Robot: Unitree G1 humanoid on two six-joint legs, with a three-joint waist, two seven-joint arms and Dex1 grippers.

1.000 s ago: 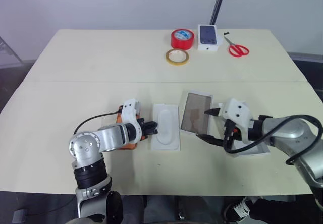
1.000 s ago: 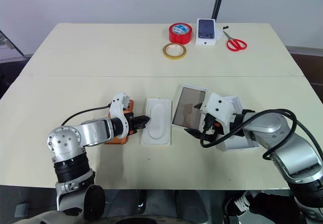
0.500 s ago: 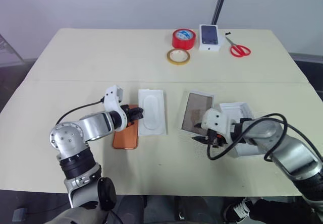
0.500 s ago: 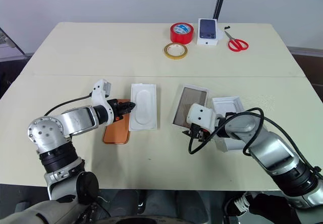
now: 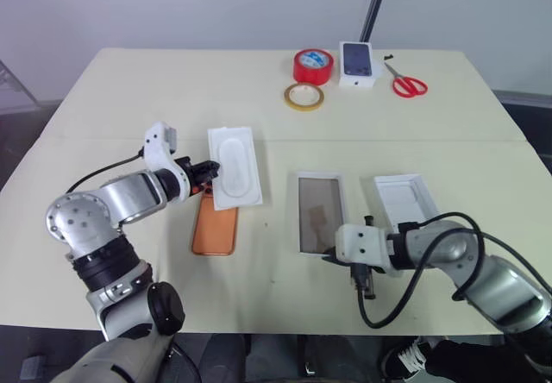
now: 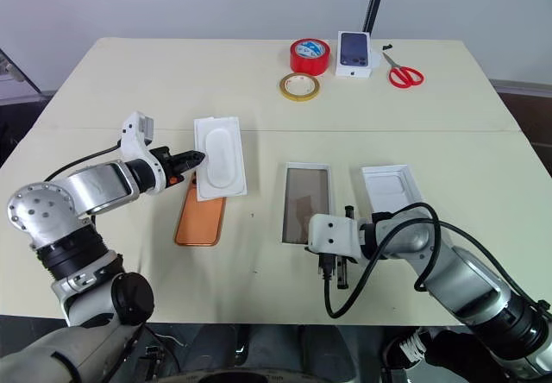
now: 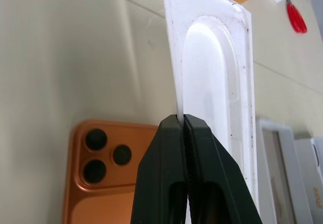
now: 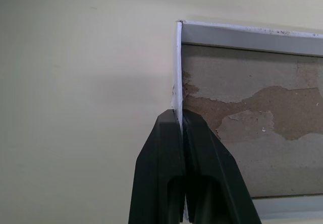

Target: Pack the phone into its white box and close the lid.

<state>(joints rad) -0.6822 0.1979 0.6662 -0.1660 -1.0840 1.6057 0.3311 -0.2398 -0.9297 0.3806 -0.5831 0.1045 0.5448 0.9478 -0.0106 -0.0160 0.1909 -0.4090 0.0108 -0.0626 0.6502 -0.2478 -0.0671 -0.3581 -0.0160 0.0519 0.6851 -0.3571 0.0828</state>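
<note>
Pale tabletop (image 5: pixel 129 98) with packing items; the left end effector (image 5: pixel 210 167) was clenched on the left long edge of the white moulded insert (image 5: pixel 234 166), its two black fingers (image 7: pixel 174 148) pressed together over the thin rim; the insert was held tilted above the tabletop, overlapping the far end of the phone (image 5: pixel 215 225) and hiding it in the head views; the left wrist view showed the phone's (image 7: pixel 108 183) camera cluster, the rest of its orange back cut off at the frame edge. The phone lay back-up on the tabletop, left of the white box (image 5: pixel 317 210) and apart from it. The right end effector (image 8: pixel 180 128) was clamped on the near side wall of the white box, one finger inside and one outside; from the head views its fingertips were largely hidden behind the white wrist housing; the box floor (image 8: pixel 262 128) appeared brownish and patchy. The lid (image 5: pixel 405 200) lay open-side up just right of the box, its printed face hidden. At the far edge stood red tape (image 5: pixel 312 65), a yellow tape ring (image 5: pixel 304 97), a smaller box (image 5: pixel 359 63) and red scissors (image 5: pixel 405 82).
</note>
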